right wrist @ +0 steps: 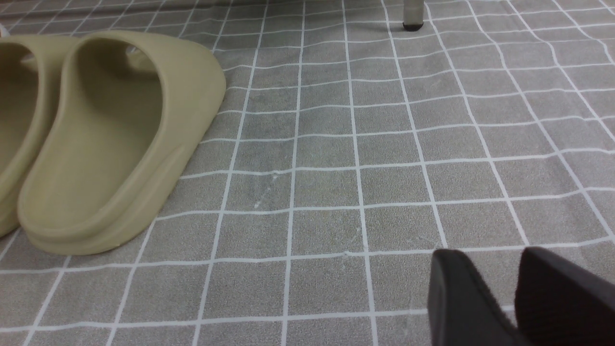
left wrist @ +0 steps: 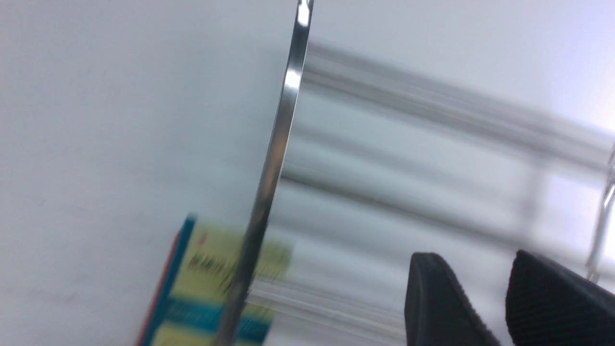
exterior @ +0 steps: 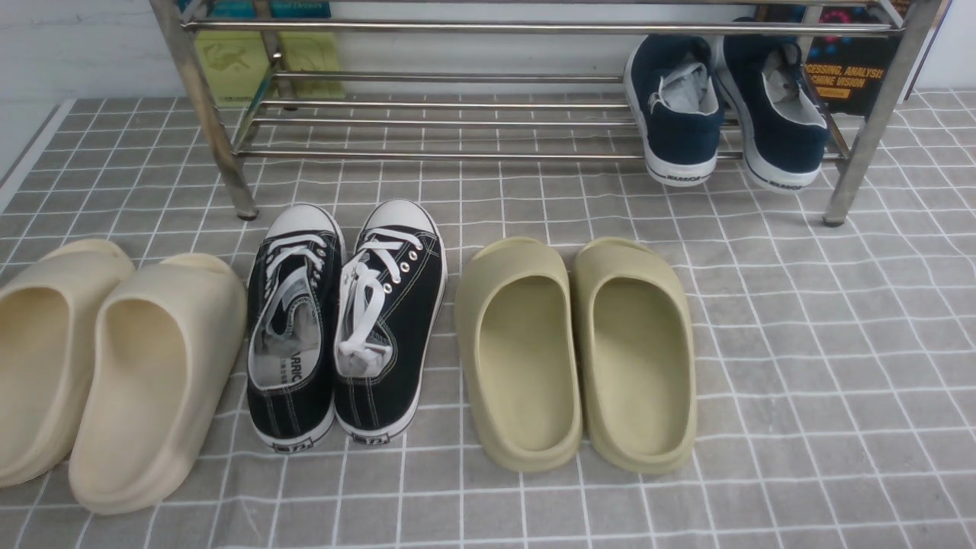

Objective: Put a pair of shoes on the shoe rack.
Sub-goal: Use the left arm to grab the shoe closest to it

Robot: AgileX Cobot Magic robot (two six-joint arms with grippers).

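The pair of shoes, black canvas sneakers with white laces and toe caps, stands side by side on the grey checked cloth, one shoe (exterior: 293, 328) left of the other (exterior: 393, 320), toes toward the shoe rack (exterior: 457, 29). Neither arm shows in the front view. In the left wrist view my left gripper (left wrist: 475, 259) is open and empty, facing a shiny rack leg (left wrist: 283, 120) and blurred rods. The right wrist view shows my right gripper (right wrist: 487, 254) open and empty, low over bare cloth, with a rack foot (right wrist: 412, 19) far ahead.
Navy sneakers (exterior: 679, 107) sit on the rack's lower rods at the right. Olive slides (exterior: 518, 351) lie right of the black shoes, both slides (right wrist: 120, 134) showing in the right wrist view. Cream slides (exterior: 156, 374) lie on their left. Yellow-green books (exterior: 259, 57) stand behind the rack.
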